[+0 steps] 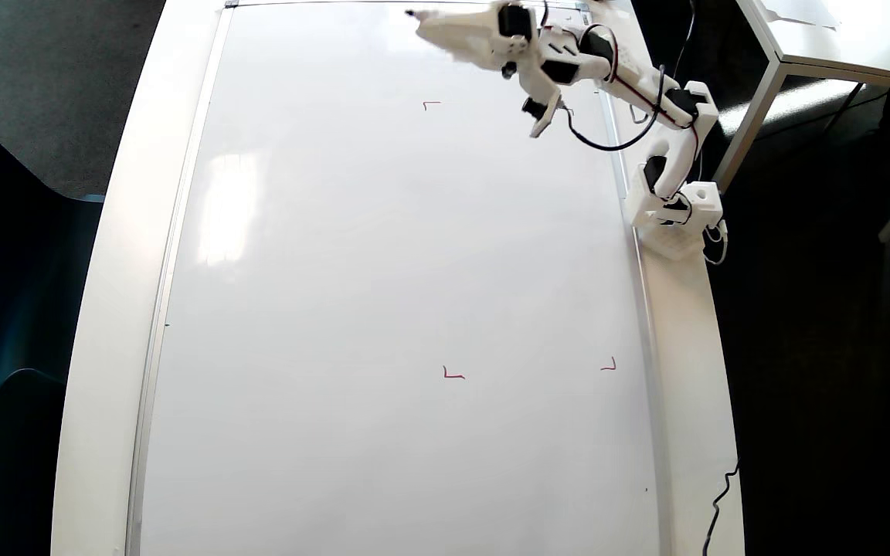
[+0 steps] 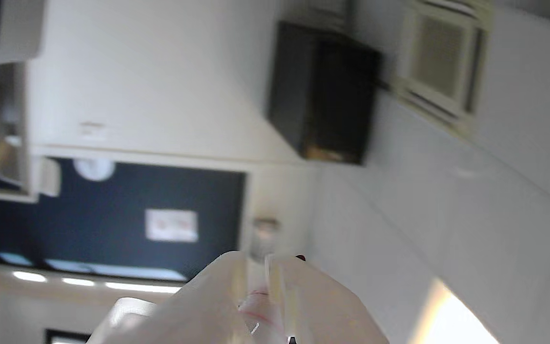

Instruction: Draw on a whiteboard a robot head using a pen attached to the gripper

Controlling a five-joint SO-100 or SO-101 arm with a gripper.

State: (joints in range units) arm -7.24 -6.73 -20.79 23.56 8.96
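White claw (image 1: 433, 22) hangs at the top edge of the whiteboard (image 1: 383, 270) in the overhead view, its jaws pressed together around the pen (image 2: 260, 306), whose dark tip (image 1: 410, 13) juts past them. Three small red corner ticks (image 1: 453, 374) mark the otherwise bare board, well apart from the claw.

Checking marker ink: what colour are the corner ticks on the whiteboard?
Red corner ticks, clearest in the overhead view.

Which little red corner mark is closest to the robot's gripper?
The small red corner tick near the top of the glossy white whiteboard, just below the white plastic gripper. The other two sit far lower.
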